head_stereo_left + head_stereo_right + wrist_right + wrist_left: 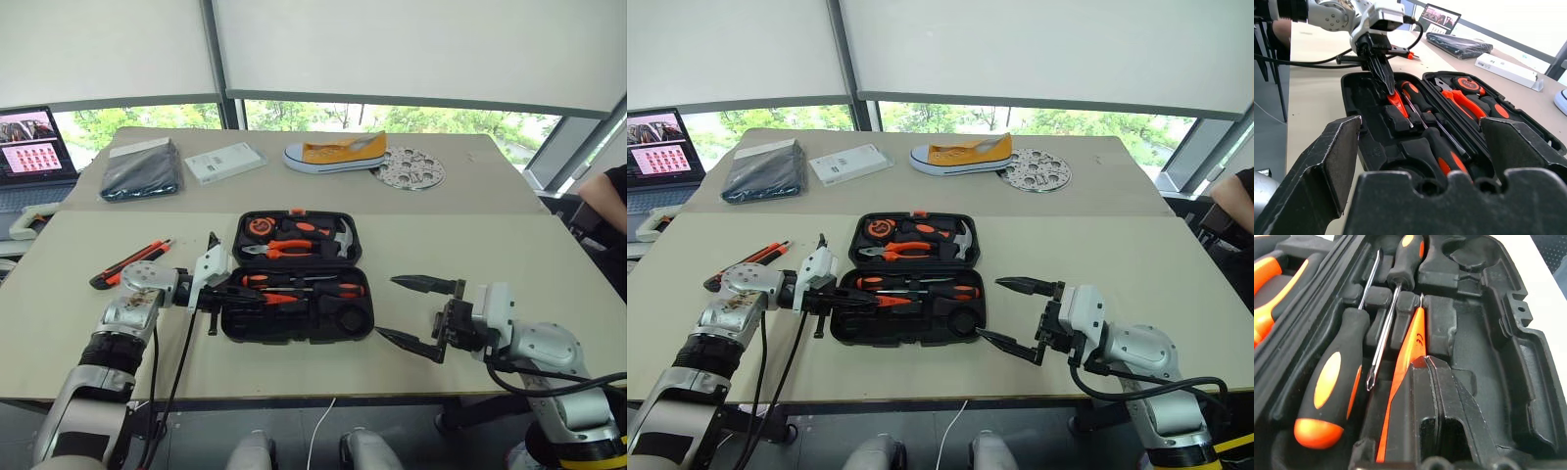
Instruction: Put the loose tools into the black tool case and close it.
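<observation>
Two black-and-orange-handled screwdrivers (1332, 391) already lie in the moulded slots of our black plastic clamshell tool case (294, 318), which sits open and flat in the middle of the pale surface (470, 245), its lid half holding the orange-handled pliers (284, 250) and a hammer (341, 238). A slim all-orange tester screwdriver (1408, 347) lies in the next slot over, and our left gripper (1382, 73) is down on it: its jaws are pressed together with no gap, the tips resting on the tester's orange body. From these views we cannot tell whether the tips pinch the tester or merely press it into its slot. Our right gripper (423, 311) hovers just beside the case's right end, jaws spread wide and holding nothing.

We judge the task to be somewhat past its middle. The round recess at the right of the lower half seems to hold something dark, perhaps the small tape roll, but we cannot be sure. What is plainly left is the orange-and-black utility knife (127, 262), which lies loose on the surface to the left of the case, beyond our left wrist. Once the tester is seated, that knife needs fetching and placing, and then the lid must be folded over and the latch shut.
</observation>
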### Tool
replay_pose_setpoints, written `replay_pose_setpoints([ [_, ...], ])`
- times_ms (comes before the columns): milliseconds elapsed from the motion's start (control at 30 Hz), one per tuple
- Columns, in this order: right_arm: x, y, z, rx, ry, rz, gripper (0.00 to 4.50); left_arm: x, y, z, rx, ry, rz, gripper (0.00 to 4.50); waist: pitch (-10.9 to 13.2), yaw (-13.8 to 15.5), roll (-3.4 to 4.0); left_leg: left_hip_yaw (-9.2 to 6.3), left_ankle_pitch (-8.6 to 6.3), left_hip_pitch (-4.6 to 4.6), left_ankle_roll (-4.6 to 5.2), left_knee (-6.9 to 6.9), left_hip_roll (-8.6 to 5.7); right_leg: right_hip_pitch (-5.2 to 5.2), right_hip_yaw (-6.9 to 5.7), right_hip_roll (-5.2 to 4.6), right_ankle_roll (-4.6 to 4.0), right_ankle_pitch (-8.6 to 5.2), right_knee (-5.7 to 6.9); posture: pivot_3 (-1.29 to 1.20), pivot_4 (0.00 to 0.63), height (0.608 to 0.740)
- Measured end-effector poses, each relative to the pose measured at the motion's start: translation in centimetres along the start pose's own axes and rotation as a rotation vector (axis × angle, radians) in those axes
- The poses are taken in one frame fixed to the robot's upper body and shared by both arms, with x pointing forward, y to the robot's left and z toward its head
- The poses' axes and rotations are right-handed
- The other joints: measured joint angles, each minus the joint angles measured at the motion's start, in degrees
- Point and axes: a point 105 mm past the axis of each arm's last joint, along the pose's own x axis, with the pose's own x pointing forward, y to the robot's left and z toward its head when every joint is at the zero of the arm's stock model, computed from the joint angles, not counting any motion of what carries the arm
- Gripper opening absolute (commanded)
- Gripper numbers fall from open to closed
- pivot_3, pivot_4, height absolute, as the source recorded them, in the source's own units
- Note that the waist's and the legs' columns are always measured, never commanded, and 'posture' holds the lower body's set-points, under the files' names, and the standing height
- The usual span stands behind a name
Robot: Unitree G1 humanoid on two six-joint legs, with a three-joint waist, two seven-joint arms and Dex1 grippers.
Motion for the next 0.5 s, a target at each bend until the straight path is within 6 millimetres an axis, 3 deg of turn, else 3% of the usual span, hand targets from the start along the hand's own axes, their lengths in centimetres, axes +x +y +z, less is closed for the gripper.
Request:
replay_pose_setpoints([
  [500,-0.1,0.4,-0.1,0.023,0.008,0.018,4.50,-0.8,0.2,-1.1,-0.039,-0.081,0.090,0.04,-0.1,-0.2,0.05,0.00,0.15,0.44,0.14,0.03,0.02,0.08,0.10,0.04,-0.12,-0.02,0.56,0.00,0.150,0.740],
])
